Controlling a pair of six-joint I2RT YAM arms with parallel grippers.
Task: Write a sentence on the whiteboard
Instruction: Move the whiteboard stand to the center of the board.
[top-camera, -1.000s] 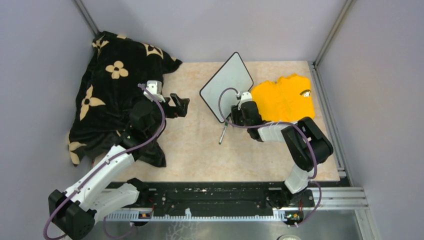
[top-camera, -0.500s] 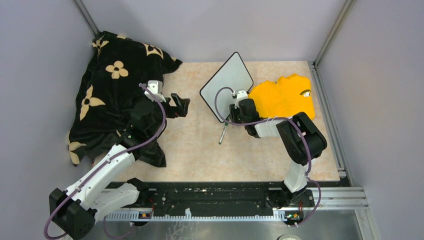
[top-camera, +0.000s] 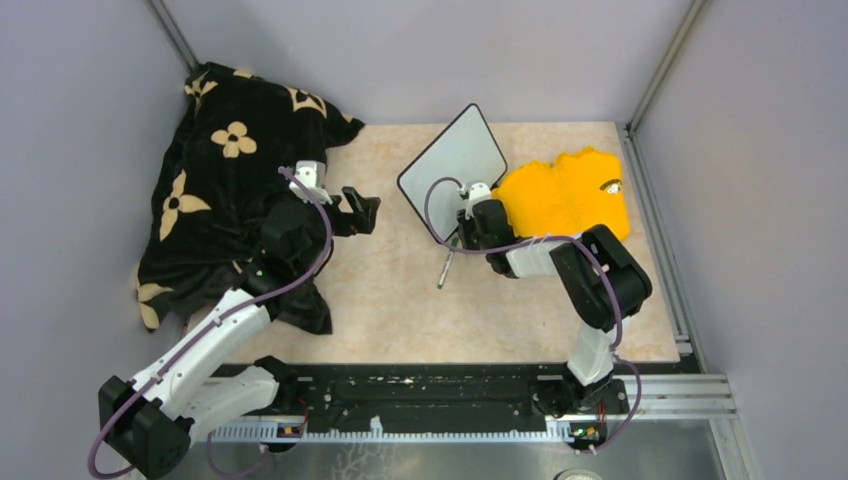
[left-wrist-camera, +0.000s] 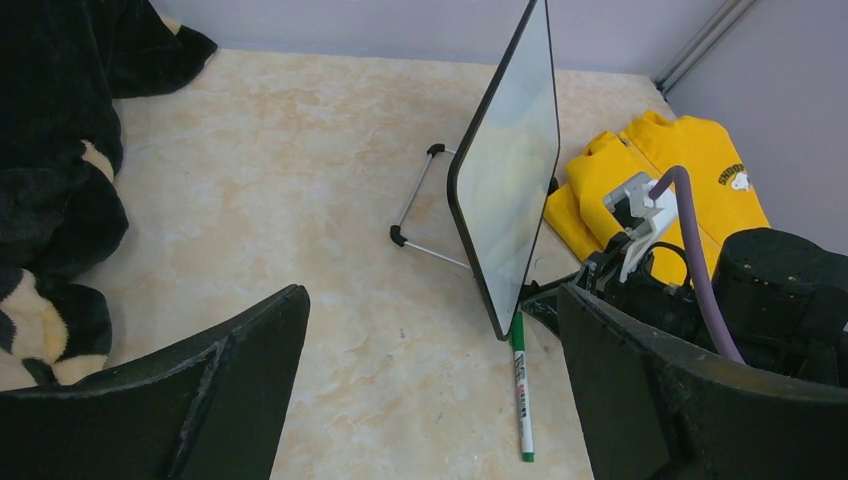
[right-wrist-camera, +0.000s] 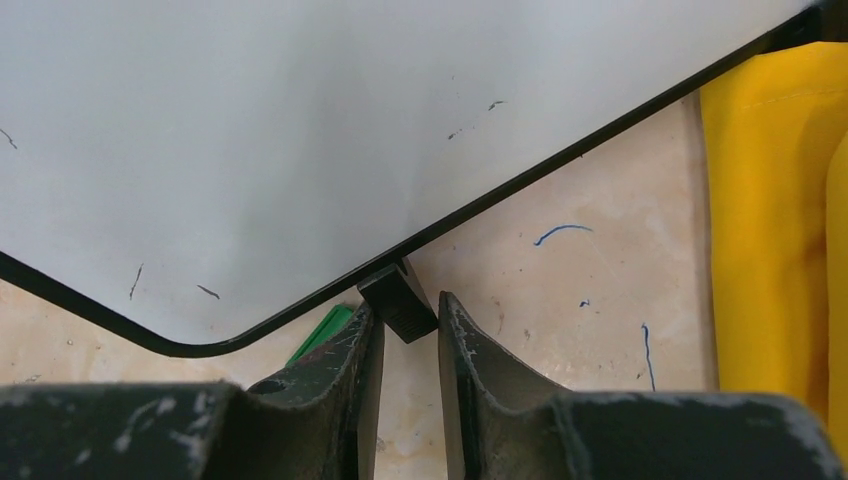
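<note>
The whiteboard (top-camera: 452, 162) (left-wrist-camera: 512, 170) stands tilted on its wire stand (left-wrist-camera: 415, 205) at mid table, its white face (right-wrist-camera: 300, 120) blank apart from small marks. My right gripper (top-camera: 463, 228) (right-wrist-camera: 410, 318) is at its lower corner, jaws shut on the board's small black foot (right-wrist-camera: 398, 303). A green-and-white marker (top-camera: 445, 268) (left-wrist-camera: 521, 385) lies on the table with one end under that corner; its green tip (right-wrist-camera: 322, 330) shows beside my left finger. My left gripper (top-camera: 360, 210) (left-wrist-camera: 432, 300) hovers wide open to the left, holding nothing.
A folded yellow shirt (top-camera: 565, 195) (left-wrist-camera: 690, 160) (right-wrist-camera: 770, 200) lies just right of the board. A black blanket with cream flowers (top-camera: 220, 190) (left-wrist-camera: 50, 150) is piled at the left. Grey walls close the back and sides. Blue ink marks (right-wrist-camera: 562, 232) spot the tabletop.
My right gripper slid a little left to the board's lower corner and its jaws narrowed onto the black foot. The board shifted slightly left. The left arm stayed put.
</note>
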